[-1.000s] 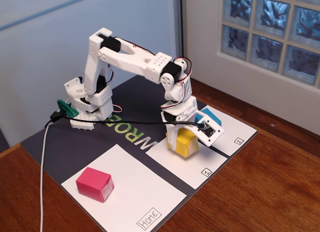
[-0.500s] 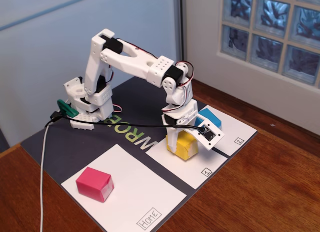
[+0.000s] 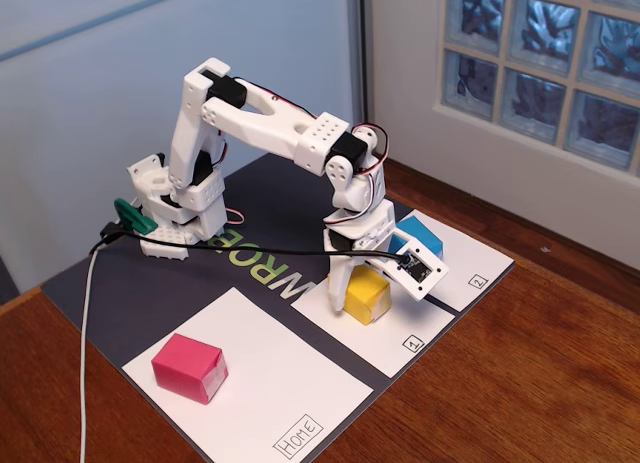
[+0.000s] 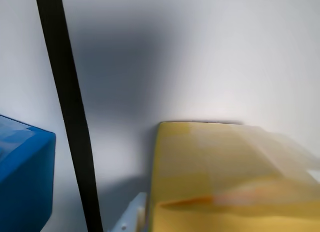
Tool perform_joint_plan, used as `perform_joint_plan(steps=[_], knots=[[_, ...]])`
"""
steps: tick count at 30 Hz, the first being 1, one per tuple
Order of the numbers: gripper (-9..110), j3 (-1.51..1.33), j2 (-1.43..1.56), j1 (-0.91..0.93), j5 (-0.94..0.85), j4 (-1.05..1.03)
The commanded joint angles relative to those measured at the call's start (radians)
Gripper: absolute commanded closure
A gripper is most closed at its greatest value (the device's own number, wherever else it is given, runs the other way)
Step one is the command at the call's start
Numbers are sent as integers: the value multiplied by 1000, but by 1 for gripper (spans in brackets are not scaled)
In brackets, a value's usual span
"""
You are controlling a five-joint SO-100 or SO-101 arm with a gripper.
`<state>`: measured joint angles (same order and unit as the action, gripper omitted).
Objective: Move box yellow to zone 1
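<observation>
The yellow box [image 3: 367,295] stands on the white zone 1 sheet [image 3: 398,331], whose boxed "1" is at its near corner. My gripper [image 3: 366,271] is down over the box and straddles its top. In the wrist view the yellow box [image 4: 225,182] fills the lower right, blurred along its right side. One white finger [image 4: 136,214] lies against its left face. The other finger is hidden. The jaws look closed on the box.
A blue block [image 3: 418,241] sits on the sheet marked "2" [image 3: 468,268], just right of the yellow box, and shows in the wrist view [image 4: 22,177]. A pink block [image 3: 190,367] rests on the "Home" sheet [image 3: 285,383]. A black cable [image 3: 250,249] runs across.
</observation>
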<state>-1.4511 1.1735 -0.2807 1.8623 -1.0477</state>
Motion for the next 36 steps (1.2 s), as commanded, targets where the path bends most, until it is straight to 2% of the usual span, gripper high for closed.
perform_joint_plan(steps=[1,18,28,36], knots=[[63,17,74,-5,-8,0],[64,12,288,-8,-9,-2],[65,-60,488,54,-84,-17],[68,-261,653,152,-221,-5]])
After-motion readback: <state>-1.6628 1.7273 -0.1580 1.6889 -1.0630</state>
